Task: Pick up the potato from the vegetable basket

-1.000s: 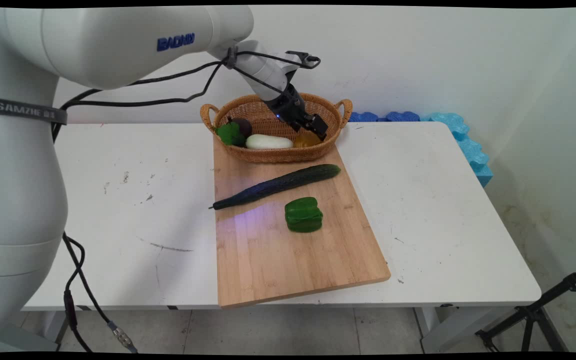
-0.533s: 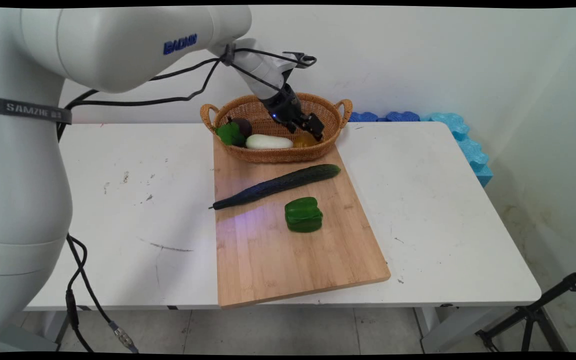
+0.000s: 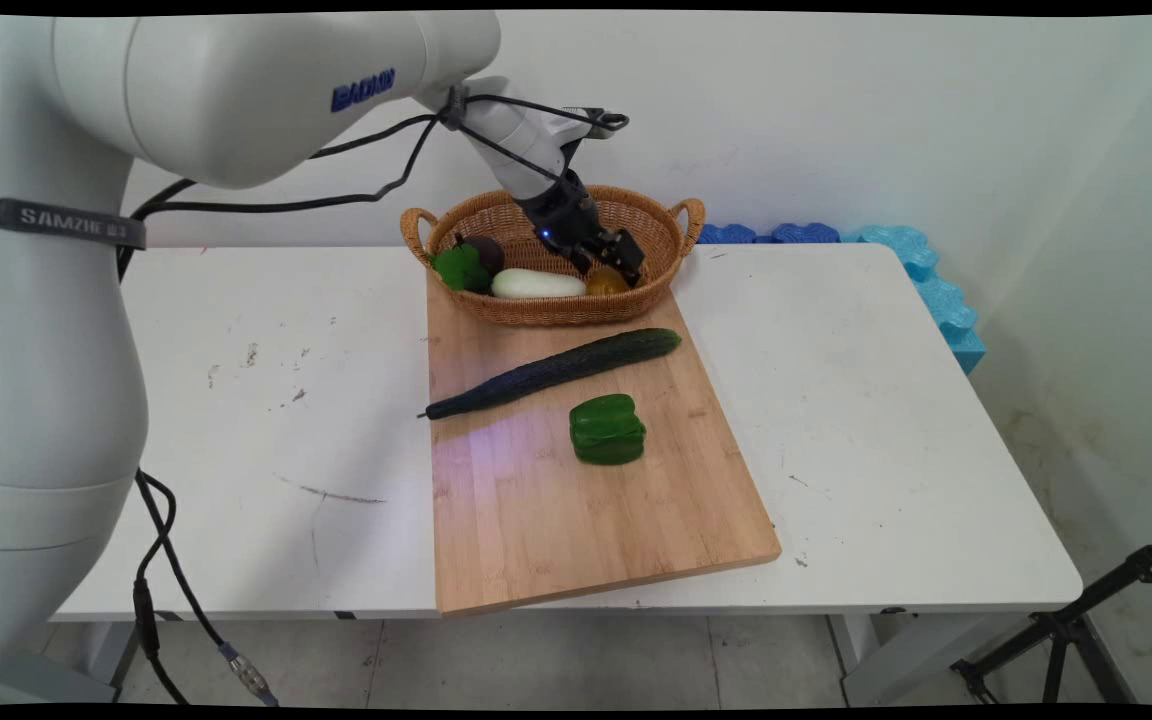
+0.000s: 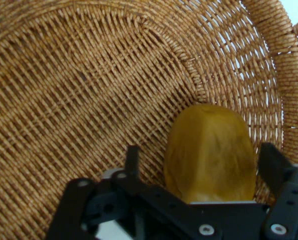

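Note:
My gripper (image 3: 618,262) reaches down into the right end of a woven basket (image 3: 536,308). A yellow-brown rounded vegetable (image 3: 604,284) lies there on the basket floor against the wall. In the hand view this vegetable (image 4: 209,150) sits between the two black fingers (image 4: 133,156), with a gap showing on the left side. The gripper (image 4: 204,156) is open and straddles it without gripping. The basket wall (image 4: 269,65) curves close behind it.
The basket also holds a green leafy vegetable (image 3: 461,268), a dark round one (image 3: 485,252) and a white oblong one (image 3: 538,284). A long cucumber (image 3: 556,372) and a green pepper (image 3: 607,429) lie on the wooden board (image 3: 576,520). Blue foam (image 3: 926,270) lines the table's far right.
The gripper has shifted a little left and lower inside the basket, closing in around the yellow-brown vegetable. Nothing else has moved.

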